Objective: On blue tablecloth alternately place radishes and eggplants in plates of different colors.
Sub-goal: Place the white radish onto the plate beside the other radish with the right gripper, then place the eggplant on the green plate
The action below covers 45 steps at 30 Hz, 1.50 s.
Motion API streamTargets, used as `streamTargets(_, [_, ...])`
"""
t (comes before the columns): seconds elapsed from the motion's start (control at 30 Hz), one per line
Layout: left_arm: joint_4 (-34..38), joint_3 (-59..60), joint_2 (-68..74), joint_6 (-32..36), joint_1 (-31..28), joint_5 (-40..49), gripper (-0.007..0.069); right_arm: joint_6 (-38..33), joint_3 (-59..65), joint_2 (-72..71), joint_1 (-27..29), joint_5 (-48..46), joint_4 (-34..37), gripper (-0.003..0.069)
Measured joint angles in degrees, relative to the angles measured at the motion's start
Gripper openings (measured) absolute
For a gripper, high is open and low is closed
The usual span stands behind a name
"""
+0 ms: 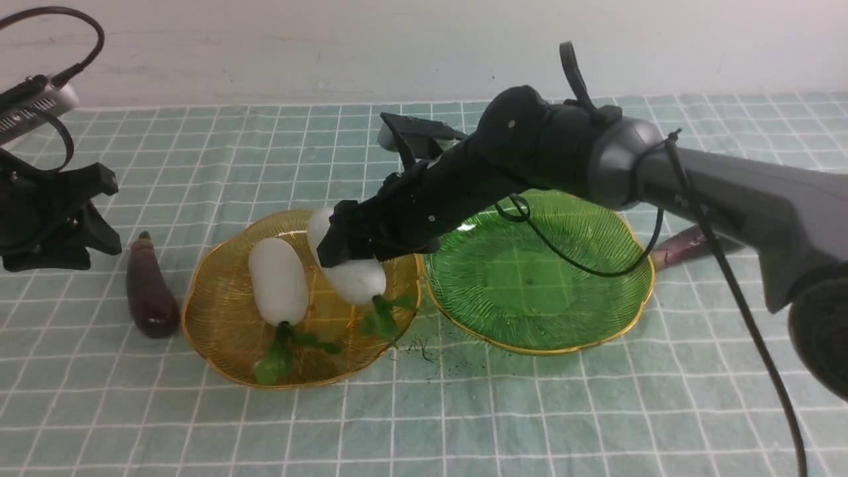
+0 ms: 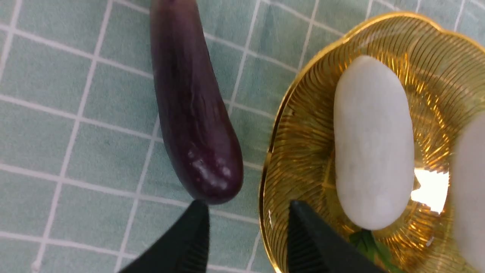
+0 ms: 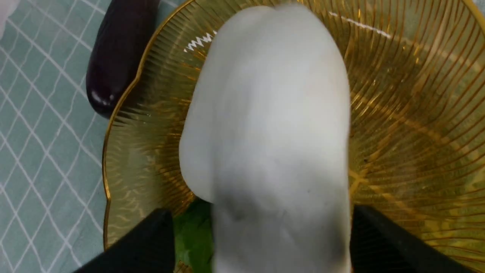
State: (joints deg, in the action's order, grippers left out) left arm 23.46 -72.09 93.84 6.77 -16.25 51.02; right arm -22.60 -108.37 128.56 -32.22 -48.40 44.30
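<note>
The blue tablecloth (image 1: 464, 411) lies bare from the plates' near rims out to 6 o'clock. A narrower bare band runs at 12 o'clock up to the wall (image 1: 331, 46). The amber plate (image 1: 218, 331) and the green plate (image 1: 596, 291) sit rim to rim, with green at 3 o'clock of amber.

The left radish lies in the amber plate and the right radish is still above the plate, both with leaves toward 6 o'clock. The left eggplant (image 1: 151, 288) rests on the cloth just beside the amber rim at 9 o'clock. The right eggplant (image 1: 682, 245) lies at 3 o'clock of the green plate, half hidden.

The right arm (image 1: 729, 192) comes in from 3 o'clock and crosses over the green plate's far half, its cable (image 1: 583, 265) drooping above it. The right fingers (image 1: 358, 246) straddle the right radish, spread, with a gap on one side, so they are not clamped. The left fingers (image 1: 99, 211) hang at 9 o'clock of the left eggplant, parted with nothing between them.
</note>
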Motion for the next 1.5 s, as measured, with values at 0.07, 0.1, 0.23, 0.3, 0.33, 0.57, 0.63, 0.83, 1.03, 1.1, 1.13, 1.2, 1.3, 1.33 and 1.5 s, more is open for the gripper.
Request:
streamTargets(0.07, [0.0,0.0,0.5,0.0,0.0,-2.5,0.0425,0.8,-2.6,0.0,0.3,-3.9,-1.6,0.0633])
streamTargets(0.1, [0.1,0.0,1.0,0.0,0.0,-3.5,0.0479,1.4,-4.1,0.0,0.6,-6.1,-2.4,0.0646])
streamTargets(0.23, [0.2,0.0,4.3,0.0,0.0,-6.4,0.0579,5.8,-11.6,0.0,2.3,-15.8,-6.7,0.0648])
streamTargets(0.3, [0.2,0.0,7.2,0.0,0.0,-8.3,0.0598,8.5,-17.0,0.0,3.4,-20.9,-10.5,0.0622])
streamTargets(0.33, [0.2,0.0,8.5,0.0,0.0,-9.1,0.0603,9.5,-19.6,-0.2,3.9,-21.9,-12.9,0.0603])
streamTargets(0.57, [0.7,0.0,15.8,0.0,0.0,-10.9,0.0600,18.6,-22.8,-6.4,6.0,-23.4,-24.5,0.0519])
streamTargets(0.63, [1.1,0.0,17.2,0.0,0.0,-11.1,0.0587,19.4,-23.2,-8.8,6.9,-23.6,-26.9,0.0507])
streamTargets(0.83, [1.7,-0.1,19.2,0.0,0.0,-12.9,0.0452,20.4,-22.9,-14.5,10.1,-24.0,-33.4,0.0496])
streamTargets(1.03, [0.6,-4.0,19.3,0.9,-0.1,-7.3,0.0358,22.6,-16.9,-18.6,19.7,-24.2,-36.3,0.0495])
streamTargets(1.1, [0.3,-7.3,18.8,1.8,-0.1,-3.7,0.0359,23.5,-15.0,-18.9,22.6,-24.2,-36.3,0.0495])
streamTargets(1.13, [0.4,-9.7,18.0,2.2,0.0,-0.5,0.0359,24.3,-13.1,-18.9,25.6,-24.2,-36.0,0.0495])
streamTargets(1.2, [0.8,-12.7,16.5,2.7,0.5,2.4,0.0359,25.7,-10.7,-18.9,28.8,-24.2,-35.3,0.0495])
streamTargets(1.3, [1.5,-18.3,13.7,5.5,3.5,5.9,0.0359,27.6,-5.9,-18.8,34.1,-24.2,-34.7,0.0495])
streamTargets(1.33, [1.7,-20.1,12.7,6.6,5.5,6.3,0.0359,27.9,-4.8,-18.6,35.2,-24.1,-34.6,0.0495])
streamTargets(1.5, [3.0,-26.0,11.2,7.9,18.3,6.6,0.0359,31.7,-2.1,-15.0,39.5,-23.8,-33.2,0.0495])
